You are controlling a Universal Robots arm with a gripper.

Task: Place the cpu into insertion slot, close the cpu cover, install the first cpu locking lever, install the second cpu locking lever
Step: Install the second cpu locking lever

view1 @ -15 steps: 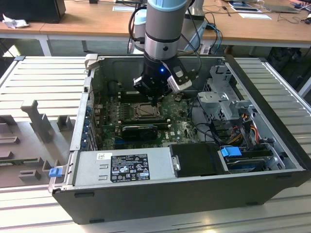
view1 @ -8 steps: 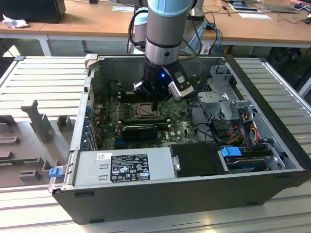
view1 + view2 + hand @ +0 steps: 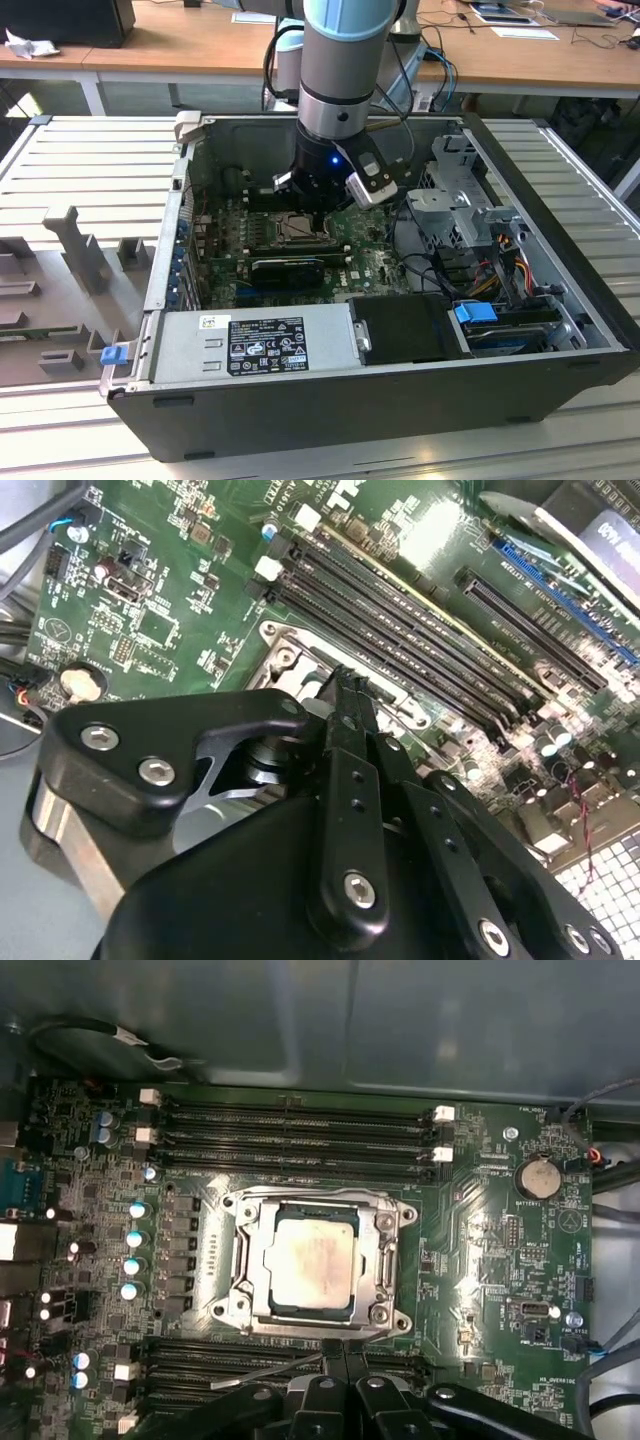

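Already we see the cpu (image 3: 312,1260) seated in the insertion slot (image 3: 245,1305) at centre frame, cpu cover (image 3: 385,1250) down around it; our gripper (image 3: 335,1355), fingers pinched together and empty, sits just below the socket's lower edge.

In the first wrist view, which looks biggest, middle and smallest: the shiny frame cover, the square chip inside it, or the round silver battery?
As they look in the first wrist view:
1. cpu cover, the silvery frame, looks biggest.
2. cpu, the square chip in its window, is in the middle.
3. round battery looks smallest.
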